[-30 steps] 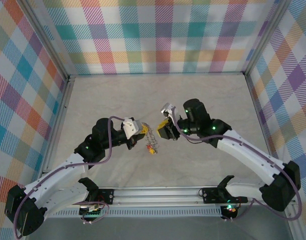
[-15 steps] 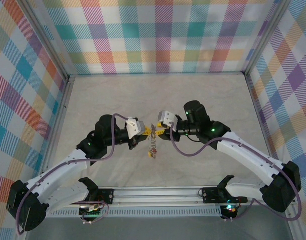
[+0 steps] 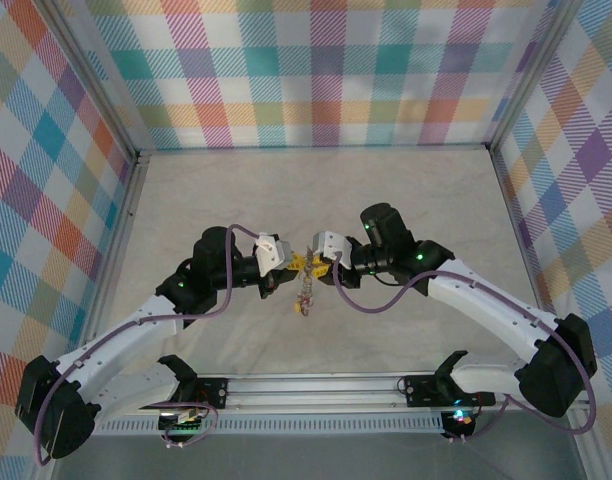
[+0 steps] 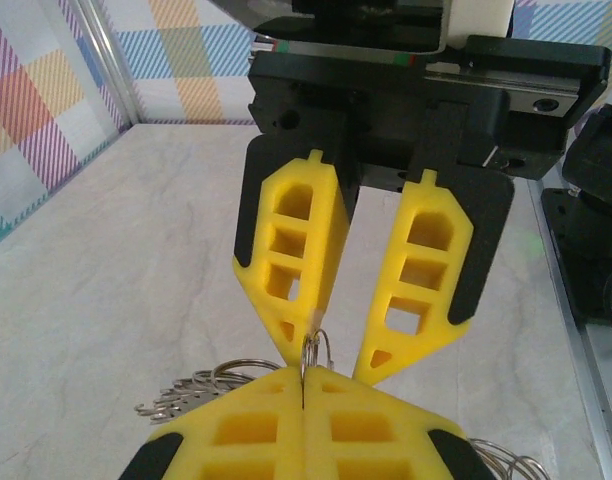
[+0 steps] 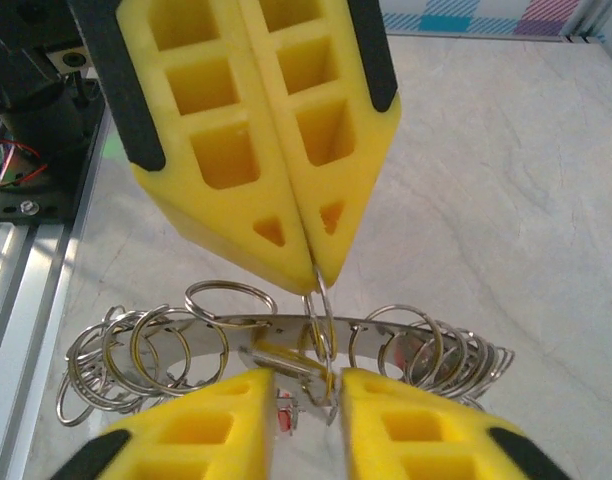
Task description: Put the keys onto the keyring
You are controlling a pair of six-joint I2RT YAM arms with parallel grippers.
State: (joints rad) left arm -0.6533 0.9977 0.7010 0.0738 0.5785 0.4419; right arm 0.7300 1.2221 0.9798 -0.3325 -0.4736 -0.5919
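— Where do things stand?
— The left gripper [image 5: 311, 268] is clamped fully shut on a small split ring [image 5: 321, 310] that loops over the grey band of the keyring [image 5: 271, 323]. The keyring hangs just under its tips, above the desk [image 5: 506, 150]. The right gripper [image 5: 308, 378] faces it tip to tip, jaws part-way apart, with no grip on anything that I can make out. A silvery key [image 5: 286, 362] lies in the gap between its fingers.
— What could go wrong?
— The left pinch is right at the fingertips, on the upper end of the wire. A sideways nudge from the right gripper could roll the ring out, and the whole bunch would drop. The right fingers could also close on the band instead of the key, because loose rings [image 5: 126, 350] crowd both sides of that gap.
— Room to move?
— Between the two grippers, almost none. Open desk spreads beyond and to either side of them, well apart from the walls [image 3: 316, 70]. The aluminium rail [image 5: 26, 270] runs on their near side
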